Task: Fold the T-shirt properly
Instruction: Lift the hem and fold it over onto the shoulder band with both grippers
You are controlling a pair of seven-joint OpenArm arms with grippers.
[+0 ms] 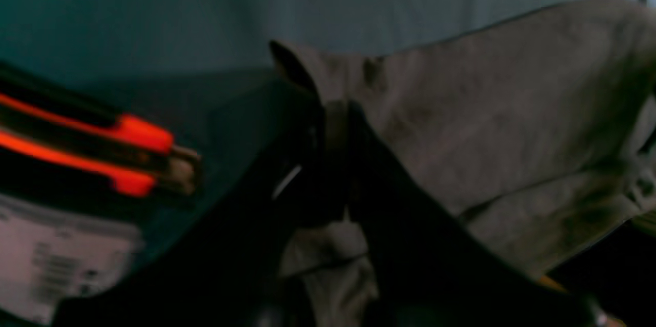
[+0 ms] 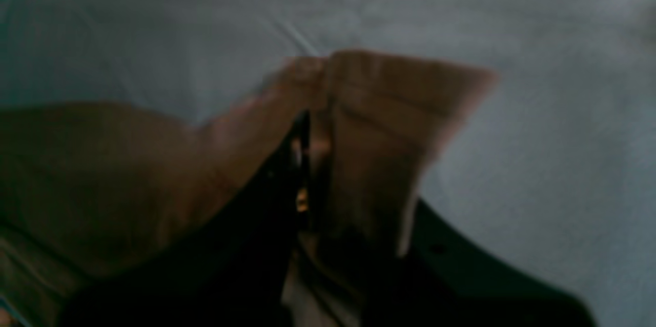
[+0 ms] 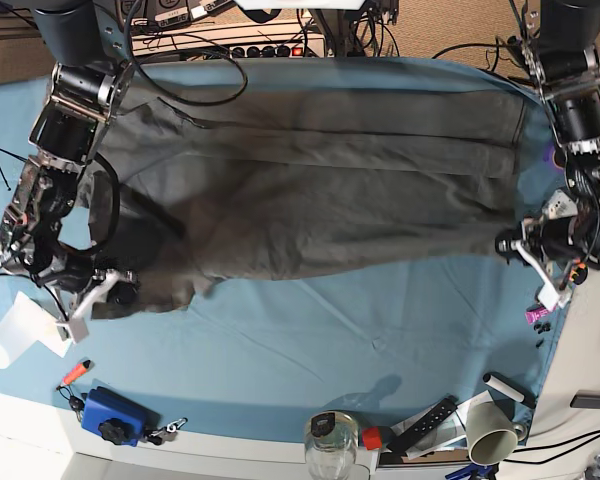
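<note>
The dark grey T-shirt [image 3: 310, 190] lies stretched across the blue-teal tablecloth [image 3: 380, 340], with a folded band along its far side. My left gripper [image 3: 505, 245] is at the shirt's right end and is shut on its edge. In the left wrist view the dark fingers [image 1: 333, 127] pinch the grey cloth [image 1: 487, 111]. My right gripper [image 3: 123, 296] is at the shirt's lower left corner. In the right wrist view it [image 2: 307, 132] is shut on a raised fold of the shirt [image 2: 384, 127]. Both wrist views are blurred.
Along the front edge are a clear jar [image 3: 330, 440], a white cup [image 3: 495, 430], a black remote [image 3: 435, 412], a blue box [image 3: 110, 415] and an orange marker [image 3: 75, 372]. A white cup [image 3: 15, 330] lies at the left. Cables and a power strip [image 3: 270, 45] line the back.
</note>
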